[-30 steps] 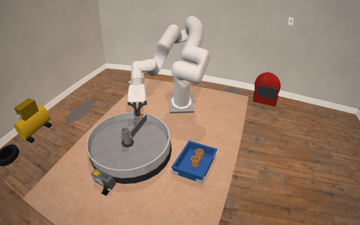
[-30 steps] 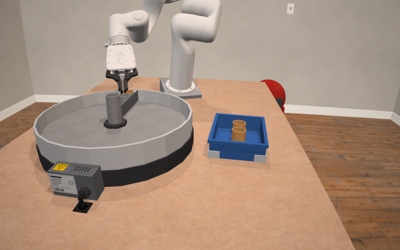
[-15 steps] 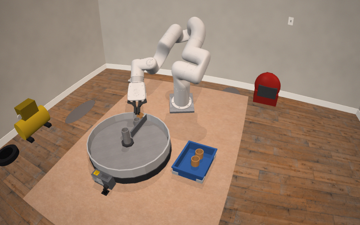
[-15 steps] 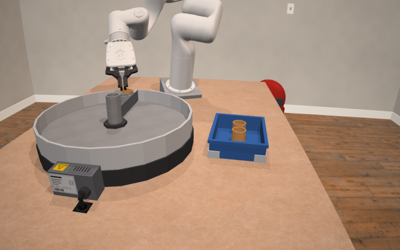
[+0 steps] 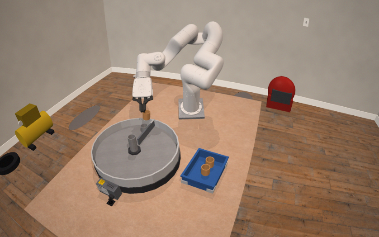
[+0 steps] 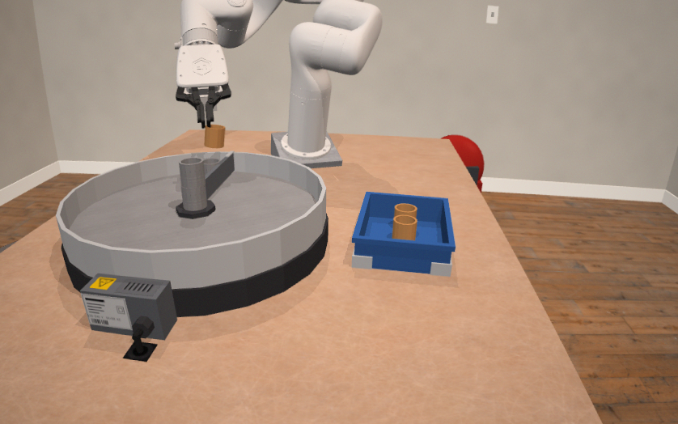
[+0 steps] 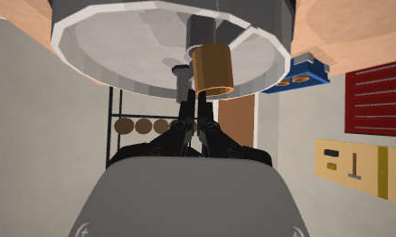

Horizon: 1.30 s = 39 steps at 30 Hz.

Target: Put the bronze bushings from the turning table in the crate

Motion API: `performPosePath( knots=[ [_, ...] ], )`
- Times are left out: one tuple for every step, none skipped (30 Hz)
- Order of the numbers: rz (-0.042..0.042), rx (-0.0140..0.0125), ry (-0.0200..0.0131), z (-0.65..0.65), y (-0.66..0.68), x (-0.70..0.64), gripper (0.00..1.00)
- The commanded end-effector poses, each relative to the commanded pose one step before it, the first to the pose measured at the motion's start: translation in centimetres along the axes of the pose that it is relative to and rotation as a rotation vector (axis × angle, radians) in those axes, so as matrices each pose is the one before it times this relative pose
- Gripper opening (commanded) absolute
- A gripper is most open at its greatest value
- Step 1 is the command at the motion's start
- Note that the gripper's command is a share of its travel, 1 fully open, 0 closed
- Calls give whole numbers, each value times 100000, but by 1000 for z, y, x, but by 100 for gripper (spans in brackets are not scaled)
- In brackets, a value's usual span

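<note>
My gripper is shut on the wall of a bronze bushing and holds it upright in the air above the far rim of the grey turning table. A steel bushing stands on the table just below, beside the grey bar that runs out from the centre post. The blue crate lies right of the table and holds two bronze bushings.
A grey control box with a plug sits at the table's front rim. The arm's base stands behind the turning table. A yellow compressor, a tyre and a red hood are on the floor.
</note>
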<state>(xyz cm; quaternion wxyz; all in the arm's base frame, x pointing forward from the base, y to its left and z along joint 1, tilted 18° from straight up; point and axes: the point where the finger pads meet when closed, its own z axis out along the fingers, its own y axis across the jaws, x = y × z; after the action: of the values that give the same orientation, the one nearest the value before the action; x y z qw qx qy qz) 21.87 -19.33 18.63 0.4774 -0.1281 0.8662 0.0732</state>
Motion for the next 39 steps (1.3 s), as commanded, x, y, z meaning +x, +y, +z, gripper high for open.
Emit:
performPosePath(
  knots=[
    [11,174,127,-1568,137,-1044,0],
    [0,0,0,-345,0,-289,0],
    [0,0,0,-327,0,-274,0],
    [0,0,1,-305,0,-256,0],
    [0,0,0,-280,0,-235,0],
    [0,0,0,-253,-1,-212,0],
    [0,0,1,-222,1,-187,0],
    [0,0,0,-192,-1,-161,0],
    [-1,1,0,-159,1,-133,0],
    [1,0,0,-128,-1,-108,0],
    [0,0,0,-97,0,-82,0],
    [0,0,0,-69,0,-58,0],
    [0,0,0,-44,0,-37,0],
    [0,0,0,-24,0,-20,0],
    [0,0,0,-9,0,-8,0],
    [0,0,0,-1,0,-1,0],
    [0,0,0,0,0,0,0],
    [0,0,0,0,0,0,0],
    [0,0,0,0,0,0,0],
    [0,0,0,0,0,0,0],
    [0,0,0,0,0,0,0],
    [0,0,0,0,0,0,0],
    [0,0,0,0,0,0,0],
    [0,0,0,0,0,0,0],
    [0,0,0,0,0,0,0],
    [0,0,0,0,0,0,0],
    [0,0,0,0,0,0,0],
    [0,0,0,1,1,-1,0],
    [0,0,0,7,8,-8,0],
    [0,0,-1,17,21,-21,0],
    [0,0,-1,32,39,-39,0],
    [0,0,-1,52,62,-62,0],
    [0,0,0,75,90,-89,0],
    [0,0,0,0,0,0,0],
    [0,0,0,0,0,0,0],
    [0,0,1,101,121,-119,0],
    [-1,0,-1,128,154,-154,0],
    [0,0,0,159,191,-189,0],
    [1,1,2,190,229,-225,0]
  ],
)
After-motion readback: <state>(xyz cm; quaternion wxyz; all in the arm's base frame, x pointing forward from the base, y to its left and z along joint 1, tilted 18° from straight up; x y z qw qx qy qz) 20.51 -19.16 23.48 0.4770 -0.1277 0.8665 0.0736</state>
